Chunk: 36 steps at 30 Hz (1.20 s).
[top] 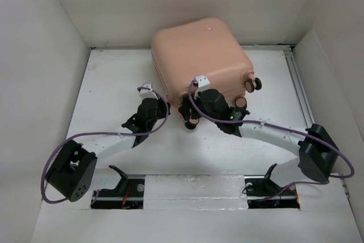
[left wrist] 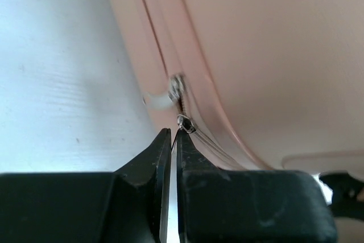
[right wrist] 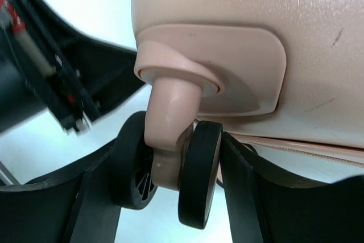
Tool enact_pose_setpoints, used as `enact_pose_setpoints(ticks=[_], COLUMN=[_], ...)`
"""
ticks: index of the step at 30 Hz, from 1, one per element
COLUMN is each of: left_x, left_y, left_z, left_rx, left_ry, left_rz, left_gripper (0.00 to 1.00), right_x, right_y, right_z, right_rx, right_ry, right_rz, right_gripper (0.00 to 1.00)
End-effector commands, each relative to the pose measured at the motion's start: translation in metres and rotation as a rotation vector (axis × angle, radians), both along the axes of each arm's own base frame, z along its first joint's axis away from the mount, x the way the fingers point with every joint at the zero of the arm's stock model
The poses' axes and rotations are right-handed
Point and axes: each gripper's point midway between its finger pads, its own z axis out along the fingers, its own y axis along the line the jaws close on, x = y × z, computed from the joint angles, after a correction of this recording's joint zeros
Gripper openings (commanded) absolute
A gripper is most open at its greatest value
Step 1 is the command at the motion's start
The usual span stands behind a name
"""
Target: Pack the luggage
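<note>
I have the pale peach-pink hard-shell suitcase (top: 199,55) lying flat and closed toward the far middle of the white bench (top: 114,83), with both arms reaching in at its near side.

My left jaws are nearly closed, with only a slit between them. The small metal zipper pull (left wrist: 185,123) sits right at their tips, and its thin tab seems to run in between them. I judge that I am pinching it so the slider can be drawn along the zipper seam (left wrist: 151,27) and the shell sealed. Zipping looks like the step in hand, with the lid already down.

My right jaws are clamped around a black twin caster wheel (right wrist: 199,174) at the near corner, one finger against each outer disc. Its pink stem (right wrist: 168,118) rises into a moulded socket in the shell. I take this grip to be an anchor. A light case on a smooth bench would slide or swing when the zipper is tugged, and holding the wheel keeps it in place.

The shell is matte and faintly textured, with rounded corners and a few fine scuffs near the wheel mount. From above I can see a tiny round logo (top: 209,28) near the far edge and another pair of caster wheels (top: 254,85) sticking out on the right side. No lining shows, because the two halves meet all along the seam I can see.
</note>
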Motion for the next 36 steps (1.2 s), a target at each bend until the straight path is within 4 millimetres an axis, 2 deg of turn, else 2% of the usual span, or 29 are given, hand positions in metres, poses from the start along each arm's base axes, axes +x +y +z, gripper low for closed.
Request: enact_pose_setpoints(ticks=[1, 3, 5, 8, 10, 11, 12, 14, 15, 16, 17, 18, 20, 21, 22, 24, 25, 26, 28, 29, 30, 31, 32, 33, 34, 35, 36], left_x=[0.023, 0.03, 0.042, 0.051, 0.056, 0.053, 0.052, 0.046, 0.043, 0.04, 0.036, 0.033, 0.025, 0.02, 0.018, 0.01, 0.007, 0.004, -0.008, -0.019, -0.02, -0.029, -0.036, -0.041, -0.047, -0.053, -0.057], left_y=[0.068, 0.085, 0.093, 0.098, 0.098, 0.1, 0.1, 0.109, 0.118, 0.122, 0.133, 0.133, 0.128, 0.124, 0.121, 0.111, 0.106, 0.103, 0.092, 0.086, 0.087, 0.087, 0.087, 0.09, 0.085, 0.084, 0.081], left_z=[-0.003, 0.002, 0.017, 0.022, 0.032, 0.034, 0.038, 0.061, 0.069, 0.077, 0.097, 0.104, 0.11, 0.122, 0.125, 0.131, 0.13, 0.124, 0.123, 0.115, 0.105, 0.106, 0.096, 0.088, 0.088, 0.097, 0.099], left_rx=[0.064, 0.05, 0.019, -0.019, -0.042, -0.045, -0.068, -0.093, -0.1, -0.115, -0.159, -0.183, -0.225, -0.267, -0.282, -0.309, -0.312, -0.299, -0.297, -0.27, -0.249, -0.257, -0.246, -0.23, -0.241, -0.251, -0.258], left_ry=[0.018, 0.007, -0.021, -0.014, -0.017, -0.007, -0.008, -0.075, -0.101, -0.124, -0.174, -0.185, -0.203, -0.236, -0.247, -0.254, -0.243, -0.225, -0.213, -0.199, -0.185, -0.19, -0.161, -0.151, -0.148, -0.177, -0.181], left_rz=[0.26, 0.306, 0.343, 0.367, 0.387, 0.401, 0.409, 0.442, 0.471, 0.491, 0.524, 0.529, 0.492, 0.46, 0.438, 0.369, 0.343, 0.319, 0.26, 0.21, 0.208, 0.191, 0.182, 0.18, 0.143, 0.119, 0.099], left_gripper=[0.0, 0.0, 0.0, 0.0, 0.0, 0.08, 0.24, 0.3, 0.36, 0.44, 0.61, 0.67, 0.73, 0.76, 0.77, 0.77, 0.77, 0.77, 0.75, 0.97, 1.0, 1.0, 1.0, 1.0, 1.0, 1.0, 1.0], right_x=[0.005, -0.003, -0.007, -0.017, -0.025, -0.028, -0.027, -0.034, -0.033, -0.033, -0.033, -0.037, -0.037, -0.046, -0.044, -0.056, -0.06, -0.065, -0.08, -0.09, -0.092, -0.101, -0.107, -0.109, -0.117, -0.122, -0.126], right_y=[-0.021, -0.016, -0.013, -0.002, 0.01, 0.014, 0.015, 0.025, 0.026, 0.026, 0.026, 0.028, 0.029, 0.031, 0.03, 0.037, 0.039, 0.036, 0.033, 0.025, 0.022, 0.018, 0.014, 0.003, -0.001, -0.008, -0.018], right_z=[0.022, 0.022, 0.022, 0.026, 0.029, 0.033, 0.028, 0.033, 0.035, 0.035, 0.035, 0.035, 0.035, 0.036, 0.036, 0.041, 0.041, 0.039, 0.04, 0.038, 0.045, 0.042, 0.045, 0.062, 0.062, 0.059, 0.072], right_rx=[0.017, 0.025, 0.025, 0.041, 0.054, 0.061, 0.051, 0.06, 0.067, 0.067, 0.067, 0.067, 0.067, 0.07, 0.074, 0.089, 0.089, 0.07, 0.053, 0.036, 0.054, 0.05, 0.063, 0.11, 0.121, 0.115, 0.158], right_ry=[-0.051, -0.045, -0.045, -0.041, -0.044, -0.05, -0.041, -0.047, -0.053, -0.053, -0.053, -0.053, -0.053, -0.054, -0.051, -0.051, -0.05, -0.041, -0.047, -0.049, -0.048, -0.041, -0.038, -0.061, -0.047, -0.049, -0.054], right_rz=[-0.036, -0.003, 0.008, 0.061, 0.098, 0.107, 0.108, 0.134, 0.134, 0.134, 0.134, 0.144, 0.144, 0.164, 0.15, 0.177, 0.186, 0.188, 0.174, 0.175, 0.171, 0.177, 0.183, 0.164, 0.171, 0.169, 0.163], right_gripper=[0.0, 0.0, 0.0, 0.0, 0.0, 0.0, 0.0, 0.0, 0.0, 0.0, 0.0, 0.0, 0.0, 0.0, 0.0, 0.0, 0.2, 0.34, 0.62, 0.93, 1.0, 1.0, 1.0, 1.0, 1.0, 1.0, 1.0])
